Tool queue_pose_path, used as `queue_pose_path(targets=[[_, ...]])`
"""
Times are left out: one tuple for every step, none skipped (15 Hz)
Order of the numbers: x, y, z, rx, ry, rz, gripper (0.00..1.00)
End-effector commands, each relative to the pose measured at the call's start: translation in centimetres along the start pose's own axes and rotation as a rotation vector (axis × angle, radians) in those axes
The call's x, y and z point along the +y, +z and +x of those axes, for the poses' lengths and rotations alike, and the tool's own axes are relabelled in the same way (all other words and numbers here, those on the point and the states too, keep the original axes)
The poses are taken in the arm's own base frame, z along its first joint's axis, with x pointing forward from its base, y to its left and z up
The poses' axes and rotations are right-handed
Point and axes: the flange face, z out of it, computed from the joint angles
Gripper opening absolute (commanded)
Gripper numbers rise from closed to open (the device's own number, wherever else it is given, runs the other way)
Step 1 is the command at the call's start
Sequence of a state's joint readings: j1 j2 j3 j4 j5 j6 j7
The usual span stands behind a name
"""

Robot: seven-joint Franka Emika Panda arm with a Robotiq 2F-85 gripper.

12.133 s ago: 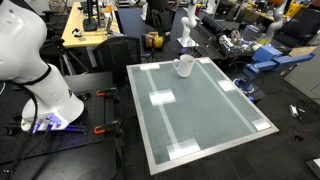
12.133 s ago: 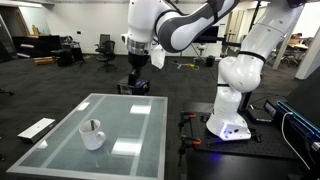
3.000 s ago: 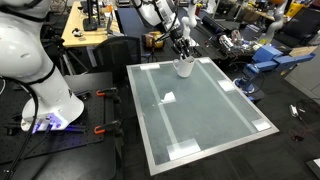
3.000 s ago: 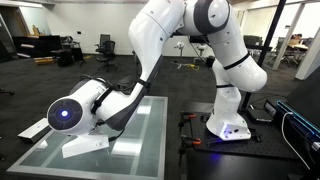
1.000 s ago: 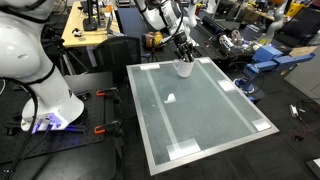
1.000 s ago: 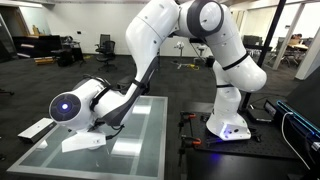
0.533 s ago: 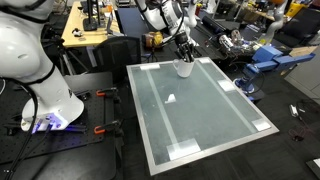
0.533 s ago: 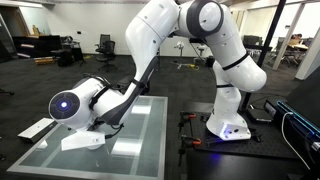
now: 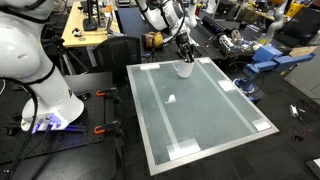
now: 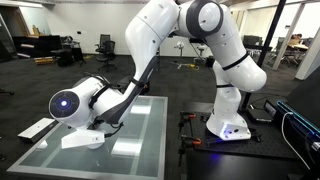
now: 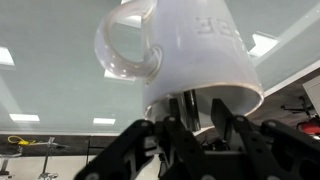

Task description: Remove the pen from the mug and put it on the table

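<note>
My hand (image 11: 197,122) is at the mouth of the mug (image 11: 200,50), fingers (image 11: 165,137) flanking a dark sliver I take for the pen (image 11: 189,103), upright inside the mug and straight ahead of the hand, pinched or not I cannot tell, the mug standing near one short edge of the table (image 9: 200,110).

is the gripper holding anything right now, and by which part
Cannot tell: the gripper sits at the rounded white mug's mouth, a thin dark pen between its jaws, contact unclear.

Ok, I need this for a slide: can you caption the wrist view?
Wrist view: tool at the mouth of the white mug, its handle at image left, glossy table behind.
</note>
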State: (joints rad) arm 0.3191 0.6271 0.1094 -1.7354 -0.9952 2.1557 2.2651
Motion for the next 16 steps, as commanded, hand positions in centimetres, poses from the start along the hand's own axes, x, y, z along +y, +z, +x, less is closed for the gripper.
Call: queue_pose_path(targets=[[-0.6,0.1,0.7,-0.013,0.016,0.007,0.13],[-0.6,0.1,0.7,-0.011,0.016,0.006,0.07],[-0.7,0.0,0.7,-0.009,0.016,0.006,0.00],[-0.7,0.0,0.8,-0.008,0.017,0.007,0.00],[-0.7,-0.2,0.7,-0.007,0.017,0.009,0.02],[-0.7,-0.3,0.7,-0.005,0.017,0.009,0.03],[-0.7,-0.5,0.7,-0.005,0.017,0.012,0.03],[-0.7,-0.8,0.6,0.000,0.016,0.013,0.03],[-0.7,-1.1,0.5,0.000,0.015,0.016,0.03],[-0.6,-1.5,0.4,0.003,0.014,0.015,0.03],[-0.5,-2.0,0.3,0.007,0.014,0.017,0.03],[-0.5,-2.4,0.3,0.009,0.013,0.020,0.03],[-0.4,-2.9,0.2,0.017,0.011,0.023,0.03],[-0.3,-3.5,0.0,0.024,0.008,0.026,0.03],[-0.3,-4.1,0.0,0.034,0.006,0.029,0.03],[-0.2,-4.6,-0.1,0.042,0.003,0.029,0.03]])
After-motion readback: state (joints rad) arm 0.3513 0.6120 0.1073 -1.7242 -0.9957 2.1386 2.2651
